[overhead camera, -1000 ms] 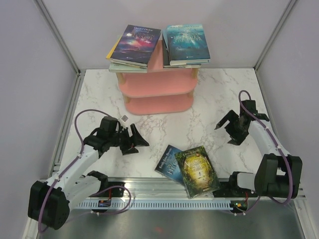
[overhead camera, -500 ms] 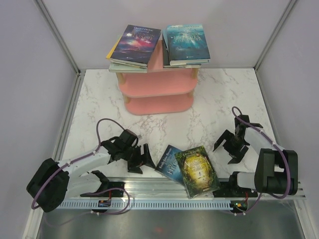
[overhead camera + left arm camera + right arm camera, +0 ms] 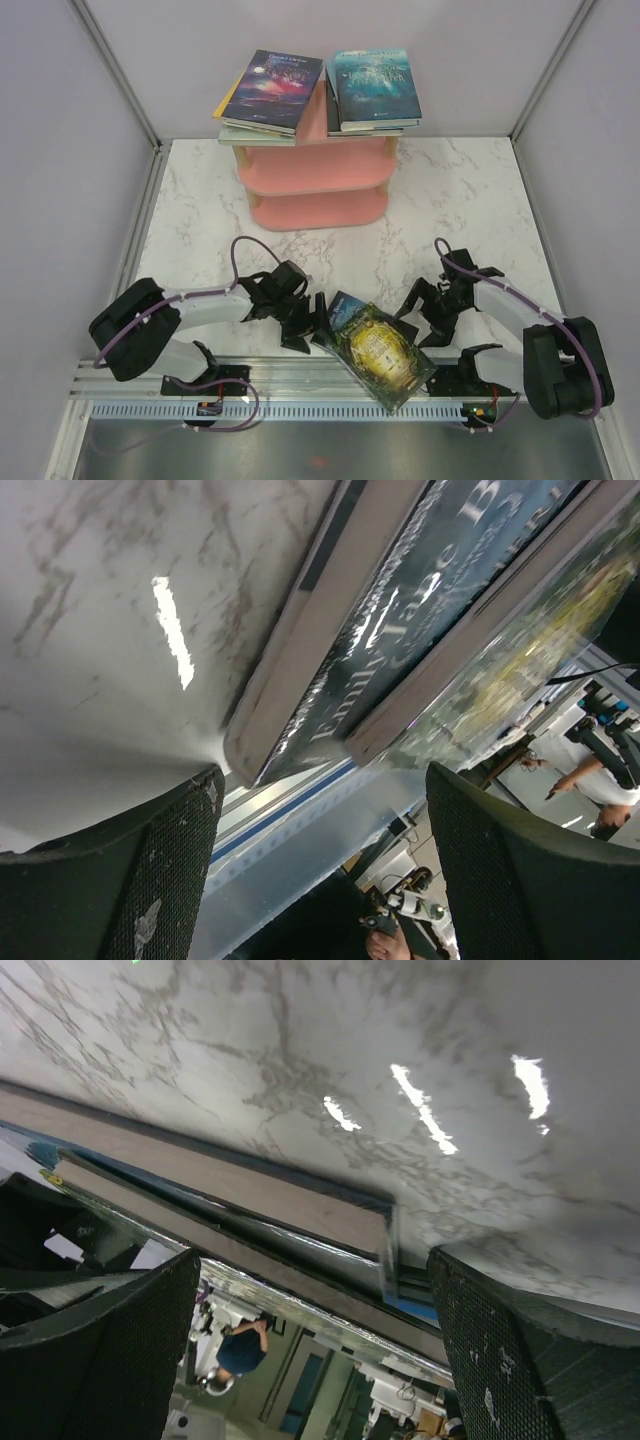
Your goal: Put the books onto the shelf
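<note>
Two books lie overlapped near the table's front edge: a green-gold one (image 3: 382, 350) on top of a dark blue one (image 3: 346, 308). My left gripper (image 3: 312, 322) stands open against their left side; the dark blue book's (image 3: 420, 610) corner sits just ahead of its fingertips, with the green-gold cover (image 3: 545, 645) behind. My right gripper (image 3: 416, 325) stands open at their right side, and the stacked book edges (image 3: 250, 1210) lie just ahead of its fingers (image 3: 540, 1360). The pink shelf (image 3: 315, 172) stands at the back with a purple galaxy book (image 3: 275, 88) and a teal book (image 3: 372, 85) topping two stacks.
The front metal rail (image 3: 300, 378) runs right under the two loose books, whose near corner overhangs it. Grey walls close the marble table (image 3: 200, 200) on three sides. Both arms reach low along the front edge.
Both arms have swung down and inward to flank the two front books. The green-gold book has slid left and now covers more of the dark blue one. Both grippers stayed open.
</note>
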Tool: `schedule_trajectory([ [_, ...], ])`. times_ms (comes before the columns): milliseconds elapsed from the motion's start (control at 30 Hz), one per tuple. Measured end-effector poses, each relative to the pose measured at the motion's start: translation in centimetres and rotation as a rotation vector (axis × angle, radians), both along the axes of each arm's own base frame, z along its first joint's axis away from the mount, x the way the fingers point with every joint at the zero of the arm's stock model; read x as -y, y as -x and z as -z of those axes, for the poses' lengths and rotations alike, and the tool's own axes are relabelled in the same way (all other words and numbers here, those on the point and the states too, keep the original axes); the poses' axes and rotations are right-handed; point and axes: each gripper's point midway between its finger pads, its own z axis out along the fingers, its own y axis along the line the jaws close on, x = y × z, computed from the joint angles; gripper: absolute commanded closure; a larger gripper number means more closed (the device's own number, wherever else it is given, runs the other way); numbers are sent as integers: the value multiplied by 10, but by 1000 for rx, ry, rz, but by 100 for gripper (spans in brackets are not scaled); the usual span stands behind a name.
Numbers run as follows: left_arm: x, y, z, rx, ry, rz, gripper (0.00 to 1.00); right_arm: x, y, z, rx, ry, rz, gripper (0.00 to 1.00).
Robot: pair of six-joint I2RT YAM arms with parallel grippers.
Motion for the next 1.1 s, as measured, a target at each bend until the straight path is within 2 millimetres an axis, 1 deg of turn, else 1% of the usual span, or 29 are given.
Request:
schedule_trajectory([
  [67,7,-5,0,-8,0,-2,16,-14,8,-1,-25,-53,-10,2],
  [133,16,-12,-1,-14,-1,-3,16,-25,11,-2,-44,-92,-15,2],
  [300,23,-23,2,-77,-52,-22,16,-37,19,-1,-105,-108,-33,2],
  [400,26,-39,2,-96,-66,-56,16,-50,25,-1,-142,-130,-70,2],
  [467,29,-61,0,-89,-57,-96,17,-62,23,-1,-142,-134,-93,2],
  [533,31,-86,-2,-63,-47,-126,17,-78,16,-2,-133,-145,-114,2],
  [633,29,-133,-7,7,-33,-175,18,-99,8,-3,-122,-157,-147,2],
  [667,27,-150,-11,39,-28,-193,18,-106,6,-4,-114,-166,-161,2],
  [733,24,-174,-22,89,-6,-209,18,-119,1,-5,-89,-185,-183,2],
  [800,22,-189,-35,135,20,-215,17,-127,-4,-7,-46,-204,-201,2],
  [867,14,-193,-42,158,19,-219,17,-129,-8,-8,-20,-212,-202,2],
  [933,5,-190,-48,164,3,-222,17,-129,-10,-9,1,-210,-201,2],
  [1033,-14,-180,-58,200,-31,-227,16,-124,-11,-10,43,-194,-208,2],
  [1100,-28,-175,-70,249,-43,-236,15,-121,-13,-10,71,-177,-215,2],
])
